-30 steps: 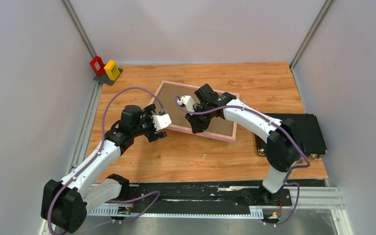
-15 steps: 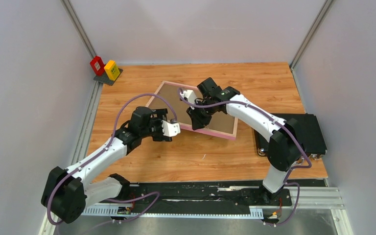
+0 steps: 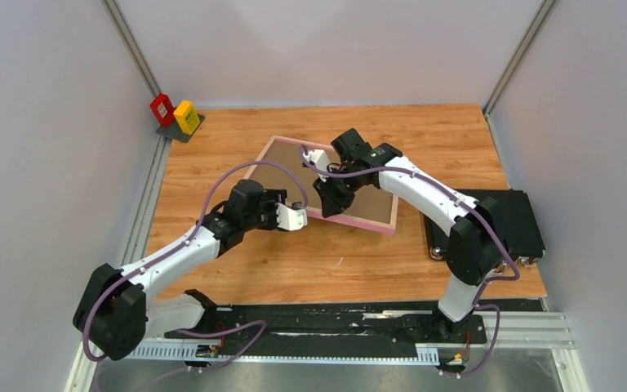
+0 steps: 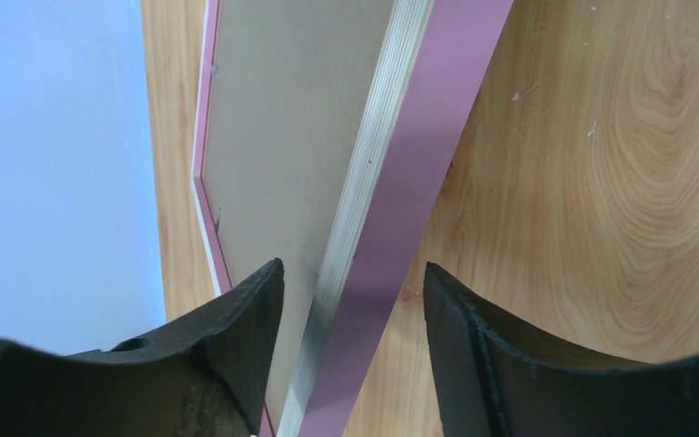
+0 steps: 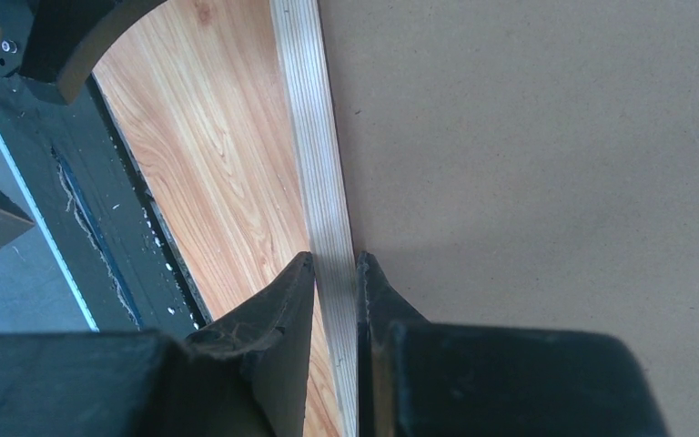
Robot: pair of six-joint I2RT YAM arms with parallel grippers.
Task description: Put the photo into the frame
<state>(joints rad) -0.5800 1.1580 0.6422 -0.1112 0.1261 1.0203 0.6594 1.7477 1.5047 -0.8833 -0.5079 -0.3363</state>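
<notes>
Centrally on the wooden worktop (image 3: 294, 265) lies the frame (image 3: 361, 223), back side up, its long edges running from far left to near right. The plain brown backing board (image 3: 375, 204) fills its opening. The frame's near edge shows a light plywood strip and a pink band; whether that edge is lifted off the worktop is hard to tell.

The right end effector (image 3: 331, 208) reaches down from the far side and is closed on the frame, its two dark fingers pinching the plywood strip (image 5: 323, 182) of the near edge. The left end effector (image 3: 298, 214) sits at the near-left part of that same edge with its fingers (image 4: 255, 337) spread apart, one over the backing board and one beyond the pink band, gripping nothing.

A red block (image 3: 162, 109) and a yellow block (image 3: 185, 116) stand at the far left corner. A black case (image 3: 514, 220) rests at the right.
</notes>
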